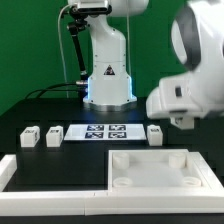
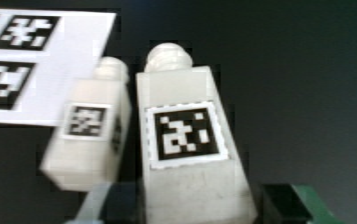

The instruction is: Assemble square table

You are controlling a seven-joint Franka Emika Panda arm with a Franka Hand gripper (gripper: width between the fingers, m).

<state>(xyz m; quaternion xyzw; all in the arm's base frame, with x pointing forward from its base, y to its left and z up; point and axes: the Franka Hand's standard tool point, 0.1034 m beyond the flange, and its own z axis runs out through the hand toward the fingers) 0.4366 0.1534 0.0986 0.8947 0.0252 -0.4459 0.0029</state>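
In the wrist view my gripper (image 2: pixel 196 205) is shut on a white block leg (image 2: pixel 189 125) with a black-and-white tag. The leg fills the gap between the dark pads (image 2: pixel 285 203). A second leg (image 2: pixel 86 125) lies close beside it on the black table. In the exterior view the arm's white wrist (image 1: pixel 185 92) hides most of the gripper, and part of the held leg shows beneath it at the exterior view's right. One leg (image 1: pixel 155 133) lies just beside it. Two more legs (image 1: pixel 28 137) (image 1: pixel 53 135) lie at the left. The square tabletop (image 1: pixel 155 170) with raised corner sockets lies in front.
The marker board (image 1: pixel 105 132) lies between the legs and also shows in the wrist view (image 2: pixel 33 60). Long white border rails (image 1: pixel 45 175) run along the front left. The robot base (image 1: pixel 108 75) stands at the back.
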